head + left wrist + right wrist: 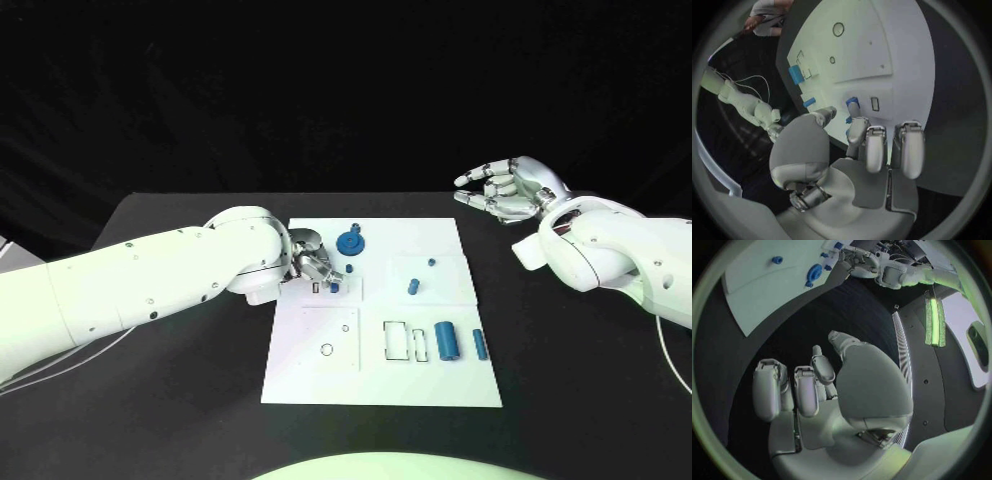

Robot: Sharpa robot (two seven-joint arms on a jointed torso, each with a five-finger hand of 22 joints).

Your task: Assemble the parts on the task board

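Hovering over the white board's (pixel 433 385) left middle, the left robot hand (pixel 313 262) pinches a small blue peg (pixel 335 287) upright, just above a slot (pixel 316 287). The right robot hand (pixel 508 190) waits far right, curled, holding nothing.

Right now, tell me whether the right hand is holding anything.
Empty: the right hand hovers off the task board, fingers loosely curled, nothing between them.

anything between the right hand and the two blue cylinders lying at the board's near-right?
Nothing visible. The right hand hovers curled over bare table beyond the task board's far right corner. The two blue cylinders lie unobstructed; only a small blue peg lies roughly on the way.
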